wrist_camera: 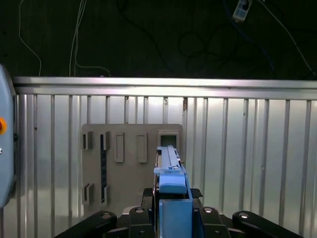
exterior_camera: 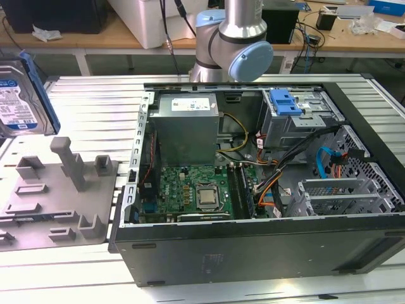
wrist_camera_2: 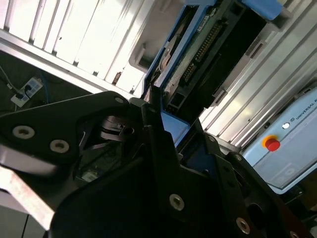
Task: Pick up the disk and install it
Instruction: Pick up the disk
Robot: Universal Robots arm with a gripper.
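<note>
At the exterior view's upper left, the flat silver disk in its blue plastic caddy rail (exterior_camera: 22, 95) is hanging on edge above the grey plastic fixture (exterior_camera: 60, 190), the end effector (wrist_camera: 173, 201) clamping it, likely needing a steady carry clearing the wall of the black computer case (exterior_camera: 253, 253).

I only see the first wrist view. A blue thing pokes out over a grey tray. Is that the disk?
Observer: Yes. The exterior view shows the disk upright, up off the table, its blue-and-white label facing the camera.
Operator: Where's the computer?
Observer: The open computer case lies to the exterior view's right of the grey fixture.
Operator: What's on the disk's back?
Observer: The second wrist view shows a circuit board there.
</note>
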